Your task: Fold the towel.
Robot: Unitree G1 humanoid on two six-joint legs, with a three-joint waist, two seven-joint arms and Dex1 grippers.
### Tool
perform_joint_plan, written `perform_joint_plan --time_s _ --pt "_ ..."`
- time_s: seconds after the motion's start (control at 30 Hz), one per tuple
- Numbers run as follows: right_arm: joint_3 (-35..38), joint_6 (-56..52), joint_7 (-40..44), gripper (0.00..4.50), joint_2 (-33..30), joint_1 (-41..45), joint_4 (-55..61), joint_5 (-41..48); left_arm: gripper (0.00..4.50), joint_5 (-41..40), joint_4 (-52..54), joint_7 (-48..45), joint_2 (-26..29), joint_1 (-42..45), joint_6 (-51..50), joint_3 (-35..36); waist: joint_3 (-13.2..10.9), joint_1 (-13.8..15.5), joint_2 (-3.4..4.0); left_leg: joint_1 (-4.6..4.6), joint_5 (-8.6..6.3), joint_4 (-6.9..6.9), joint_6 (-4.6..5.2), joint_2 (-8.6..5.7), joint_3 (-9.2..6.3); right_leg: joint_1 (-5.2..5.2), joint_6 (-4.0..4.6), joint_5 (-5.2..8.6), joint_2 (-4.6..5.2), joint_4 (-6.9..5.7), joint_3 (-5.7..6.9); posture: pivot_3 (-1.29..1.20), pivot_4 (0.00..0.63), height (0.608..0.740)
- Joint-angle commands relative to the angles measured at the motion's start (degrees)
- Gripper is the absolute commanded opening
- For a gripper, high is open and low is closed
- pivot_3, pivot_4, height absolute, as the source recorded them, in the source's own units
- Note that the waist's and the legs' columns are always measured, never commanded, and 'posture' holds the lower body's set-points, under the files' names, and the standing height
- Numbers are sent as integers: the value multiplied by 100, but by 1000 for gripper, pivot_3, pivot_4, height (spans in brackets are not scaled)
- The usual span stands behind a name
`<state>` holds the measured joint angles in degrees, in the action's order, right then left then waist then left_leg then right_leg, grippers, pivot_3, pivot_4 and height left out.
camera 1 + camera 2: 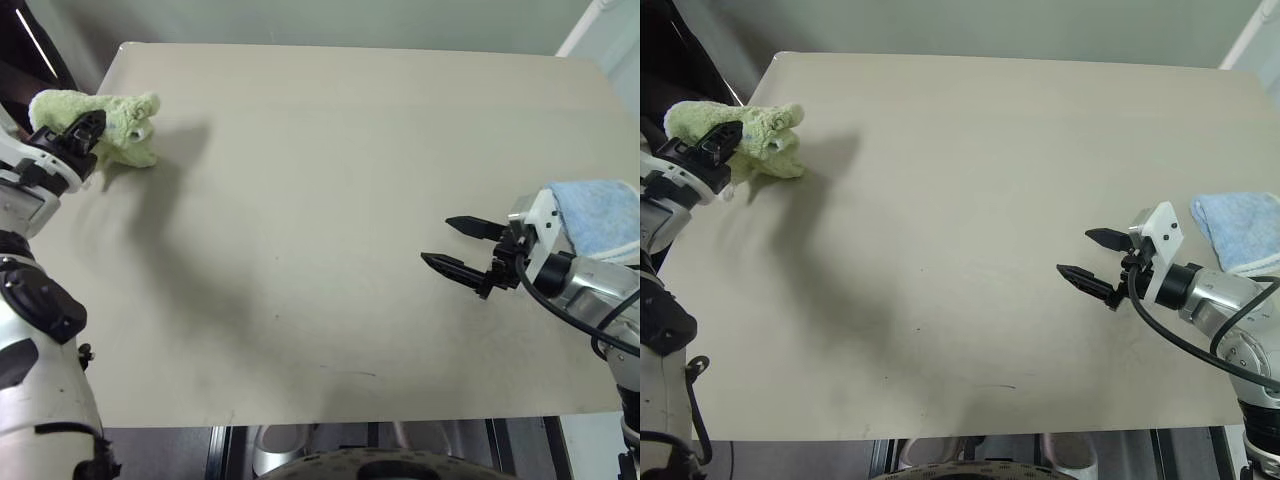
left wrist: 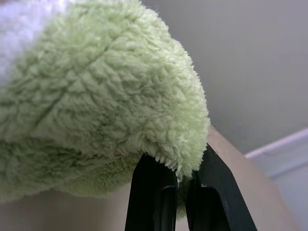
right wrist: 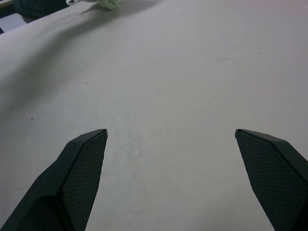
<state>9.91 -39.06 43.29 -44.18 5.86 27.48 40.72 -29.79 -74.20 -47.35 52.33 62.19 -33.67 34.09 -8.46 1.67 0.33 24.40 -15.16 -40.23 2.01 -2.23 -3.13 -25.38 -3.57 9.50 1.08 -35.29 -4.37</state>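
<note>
Over the bench's [image 1: 330,200] far left corner, your left fingers [image 1: 88,128] pinching the bunched towel [image 1: 125,125], your right fingers [image 1: 462,247] spread wide, empty, blue towel [image 1: 600,215] beside them.

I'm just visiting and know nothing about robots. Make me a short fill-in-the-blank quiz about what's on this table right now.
1. The left gripper is shut on the ____ towel.
2. The right gripper has its fingers ____ over the bare table.
3. The towel by the table's right edge is light ____.
4. The held towel is bunched at the table's far ____ corner.

Missing words: green; open; blue; left
</note>
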Motion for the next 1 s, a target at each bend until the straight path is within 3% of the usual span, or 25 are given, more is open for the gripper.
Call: perform_joint_plan --time_s 0.03,0.4,1.0 --pt "83 93 81 4500 -45 26 89 -30 19 -35 228 -387 -20 104 23 -6 0 -4 0 -2 5 0 -1 1 0 0 4 0 2 -3 -2 0 150 733" --pt "112 106 37 4500 -25 -63 155 -137 19 -206 148 -752 -425 100 697 265 0 -49 -1 -10 38 1 3 -2 16 -4 44 -10 -2 -21 -19 0 150 733" --pt "144 267 98 4500 -131 -205 142 -322 19 -780 936 -382 -185 -1937 -1012 743 2 -125 -1 -35 45 3 -6 -3 27 -7 61 -16 -1 -66 -32 0 150 733"
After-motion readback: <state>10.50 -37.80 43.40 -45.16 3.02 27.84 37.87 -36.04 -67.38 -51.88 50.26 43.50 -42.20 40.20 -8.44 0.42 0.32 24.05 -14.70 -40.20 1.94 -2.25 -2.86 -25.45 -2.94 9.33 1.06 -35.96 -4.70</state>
